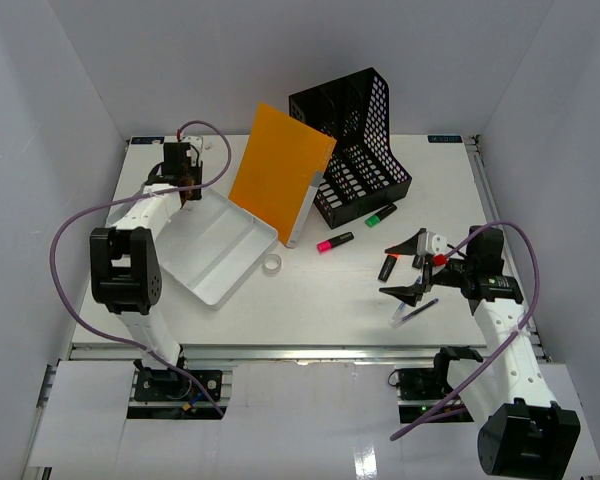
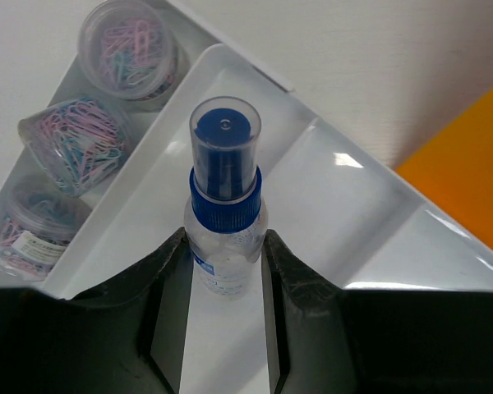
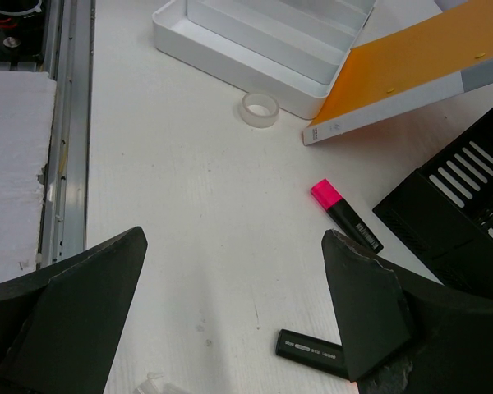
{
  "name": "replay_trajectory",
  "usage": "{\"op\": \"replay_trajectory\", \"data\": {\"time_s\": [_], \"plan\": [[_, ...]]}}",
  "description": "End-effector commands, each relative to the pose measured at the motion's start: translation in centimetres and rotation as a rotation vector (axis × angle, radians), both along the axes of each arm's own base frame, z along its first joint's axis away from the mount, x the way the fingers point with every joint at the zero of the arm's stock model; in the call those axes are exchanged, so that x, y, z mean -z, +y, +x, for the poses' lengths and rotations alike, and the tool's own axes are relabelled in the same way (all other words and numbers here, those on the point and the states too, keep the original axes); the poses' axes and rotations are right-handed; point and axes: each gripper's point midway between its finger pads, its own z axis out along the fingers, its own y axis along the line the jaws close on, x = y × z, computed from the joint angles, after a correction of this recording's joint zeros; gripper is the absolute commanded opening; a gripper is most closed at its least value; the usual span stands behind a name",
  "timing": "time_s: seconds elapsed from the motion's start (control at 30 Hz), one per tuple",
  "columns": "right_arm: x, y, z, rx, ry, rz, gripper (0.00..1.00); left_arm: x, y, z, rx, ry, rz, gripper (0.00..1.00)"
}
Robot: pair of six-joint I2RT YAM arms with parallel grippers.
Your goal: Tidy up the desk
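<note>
1. One desk (image 1: 320,310) is spreading out white under everything, with its metal rail running along the near edge by the two arm bases.
2. The left gripper (image 2: 224,245) is clamping its fingers on one clear spray bottle (image 2: 224,205) with a blue cap, holding it over the single white tray (image 2: 345,189).
3. Three tubs of coloured paper clips (image 2: 74,144) are sitting in a row in the tray's narrow side compartment.
4. The right gripper (image 1: 412,268) is hovering over the desk with its jaws spread wide, gripping nothing.
5. Four markers are lying loose on the desk: one pink-capped marker (image 1: 335,242), one green-capped marker (image 1: 381,215) and two dark markers (image 1: 388,266) just beside the right gripper.
6. One tape roll (image 1: 271,264) is lying just beside the tray.
7. One orange folder (image 1: 280,170) is leaning against one black mesh rack (image 1: 365,130).
</note>
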Motion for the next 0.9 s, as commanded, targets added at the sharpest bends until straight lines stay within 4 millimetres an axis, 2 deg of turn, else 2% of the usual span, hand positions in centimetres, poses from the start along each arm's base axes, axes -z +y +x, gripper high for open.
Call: {"op": "replay_trajectory", "data": {"time_s": [0.0, 0.17, 0.3, 0.33, 0.4, 0.47, 0.53, 0.67, 0.87], "plan": [[-1.8, 0.2, -0.4, -0.032, -0.055, 0.018, 0.94, -3.7, 4.0, 3.3, -0.088, -0.114, 0.179, 0.00], [-1.8, 0.3, -0.4, -0.036, -0.059, 0.014, 0.94, -1.3, 6.1, 3.6, -0.133, -0.064, 0.242, 0.00], [-1.6, 0.4, -0.3, -0.038, -0.058, 0.009, 0.94, 1.0, 6.2, 3.4, -0.113, -0.012, 0.255, 0.00], [-1.5, 0.4, -0.3, -0.037, -0.055, 0.007, 0.94, 1.4, 6.2, 3.3, -0.110, -0.003, 0.254, 0.07], [-1.5, 0.4, -0.2, -0.035, -0.055, 0.004, 0.94, 1.6, 6.0, 3.3, -0.107, -0.003, 0.241, 0.29], [-1.4, 0.3, -0.1, -0.031, -0.053, 0.000, 0.94, 1.5, 5.5, 3.3, -0.094, -0.007, 0.214, 0.43], [-1.2, 0.3, 0.0, -0.026, -0.047, -0.004, 0.94, 0.8, 5.2, 3.3, -0.093, -0.023, 0.193, 0.67], [-1.1, 0.2, 0.1, -0.019, -0.048, -0.011, 0.94, -1.2, 4.7, 3.3, -0.101, -0.071, 0.152, 0.98], [-0.5, 0.0, 0.6, 0.000, -0.035, -0.026, 0.94, -4.3, 3.0, 2.6, -0.088, -0.140, 0.037, 0.98]]}}
